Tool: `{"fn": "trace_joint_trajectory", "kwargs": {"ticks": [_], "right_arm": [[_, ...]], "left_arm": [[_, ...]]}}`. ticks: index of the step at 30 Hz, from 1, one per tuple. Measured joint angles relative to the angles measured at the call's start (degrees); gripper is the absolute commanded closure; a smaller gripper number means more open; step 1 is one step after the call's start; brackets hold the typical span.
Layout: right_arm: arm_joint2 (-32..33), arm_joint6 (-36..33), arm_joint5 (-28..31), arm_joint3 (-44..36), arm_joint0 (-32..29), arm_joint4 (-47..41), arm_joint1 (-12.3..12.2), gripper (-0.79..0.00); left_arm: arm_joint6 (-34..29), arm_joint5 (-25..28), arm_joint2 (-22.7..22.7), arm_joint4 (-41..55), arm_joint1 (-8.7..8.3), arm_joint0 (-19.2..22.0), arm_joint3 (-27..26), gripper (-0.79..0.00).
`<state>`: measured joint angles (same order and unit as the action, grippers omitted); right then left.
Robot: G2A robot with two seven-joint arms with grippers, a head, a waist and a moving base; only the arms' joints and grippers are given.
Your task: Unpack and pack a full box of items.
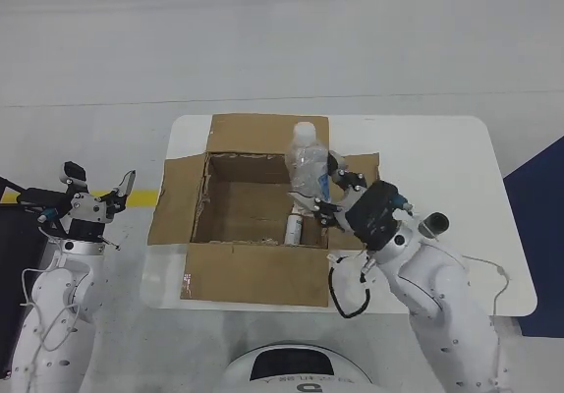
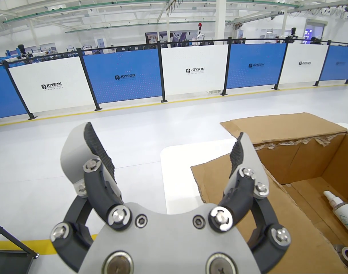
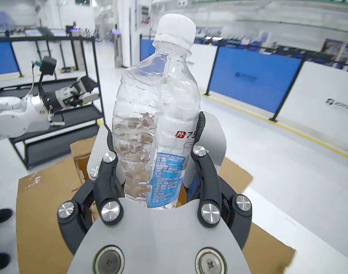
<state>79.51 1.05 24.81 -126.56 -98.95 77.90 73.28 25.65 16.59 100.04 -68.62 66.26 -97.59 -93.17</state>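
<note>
The right gripper (image 3: pixel 155 128) is clamped on the lower body of a clear plastic bottle with a white cap (image 3: pixel 156 106), holding it upright over the right side of the open brown cardboard box (image 1: pixel 253 263) on the white table (image 1: pixel 429 157). The left gripper (image 2: pixel 165 138), fingers spread wide and empty, hangs beyond the table's left edge, well apart from both.

White table (image 1: pixel 439 167); black shelf rack (image 3: pixel 82 112); blue-and-white fence panels (image 2: pixel 191 69) beyond a yellow floor line (image 2: pixel 119 108).

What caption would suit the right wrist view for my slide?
Right gripper shut on a clear plastic bottle, held over the open cardboard box.
</note>
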Motion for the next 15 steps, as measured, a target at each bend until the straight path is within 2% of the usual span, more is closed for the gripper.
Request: {"fn": "trace_joint_trajectory", "kwargs": {"ticks": [4,8,11,15], "right_arm": [[10.0,11.1,-3.6,-4.1,-13.2,-2.1,-0.4,0.000],[19.6,19.0,-6.3,-2.0,-25.0,-10.6,-0.3,0.000],[25.1,16.0,-8.0,1.8,-29.0,-20.6,-0.1,0.000],[29.6,9.1,-9.7,8.2,-28.6,-32.4,-0.1,0.000]], "left_arm": [[0.0,0.0,0.0,0.0,0.00,0.0,0.0,-0.785],[0.0,0.0,0.0,0.0,0.00,0.0,0.0,-0.785],[0.0,0.0,0.0,0.0,0.00,0.0,0.0,-0.785],[0.0,0.0,0.0,0.0,0.00,0.0,0.0,-0.785]]}}
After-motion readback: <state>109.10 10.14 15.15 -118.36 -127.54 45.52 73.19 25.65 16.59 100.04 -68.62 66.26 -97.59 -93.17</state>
